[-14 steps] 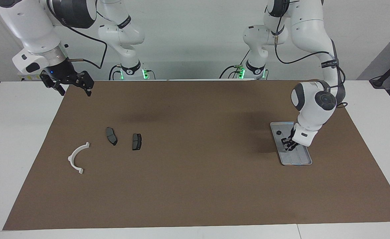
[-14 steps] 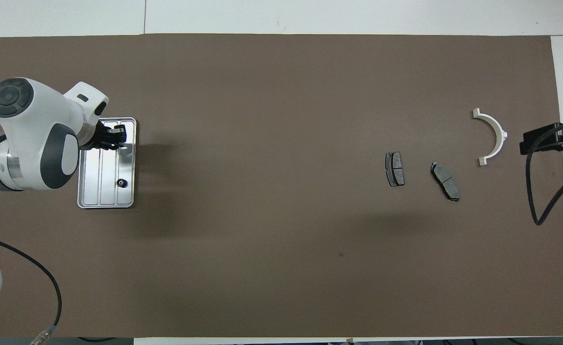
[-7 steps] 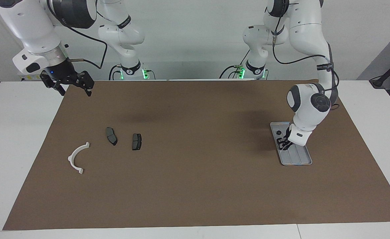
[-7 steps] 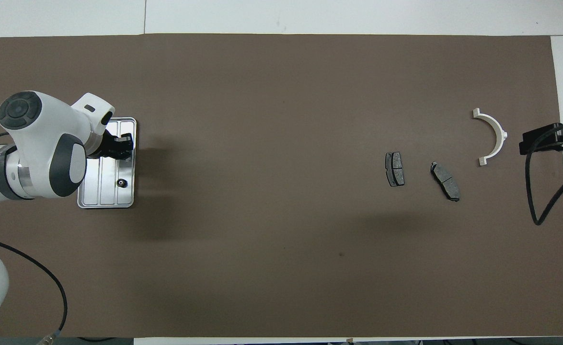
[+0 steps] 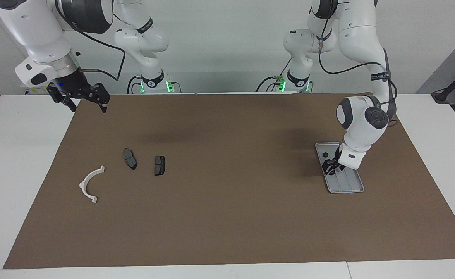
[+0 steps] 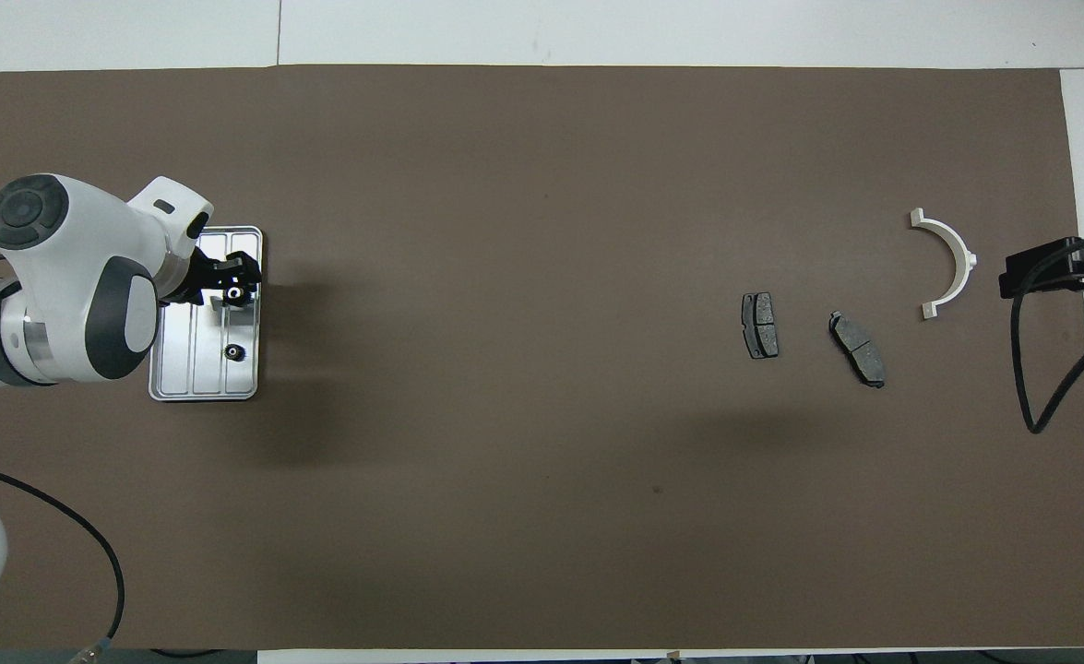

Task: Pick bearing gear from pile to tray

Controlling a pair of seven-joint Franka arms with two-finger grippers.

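Hovering low over the tray (image 5: 354,186) (image 6: 182,373), my left gripper (image 5: 331,167) (image 6: 228,281) sat at the lower right of the facing view, middle left of the overhead view.

- Left gripper: fingers looked parted, pointing down at the tray's middle. In the overhead view a small round piece (image 6: 230,295) with a pale centre showed at the fingertips, on the tray floor. I could not tell whether the fingers touched it. In the facing view my wrist and fingers hid that piece.
- Tray: lay flat on the brown mat (image 5: 227,217), long side running up the frame in both views.
- A small black gear (image 5: 325,155) (image 6: 234,351) lay loose in the tray, just above the gripper in the facing view and just below it in the overhead view, apart from the fingers.
- Pile: centre-left of the facing view, centre-right of the overhead view, well apart from the tray. Two dark grey plates (image 5: 130,159) (image 6: 857,349) lay flat side by side, not touching. The white curved bracket (image 5: 83,182) (image 6: 966,254) lay lower left of them in the facing view.
- Right gripper (image 5: 88,106) (image 6: 1012,272): hung idle in the air at the upper left of the facing view, over the mat's edge, fingers spread wide, nothing between them.
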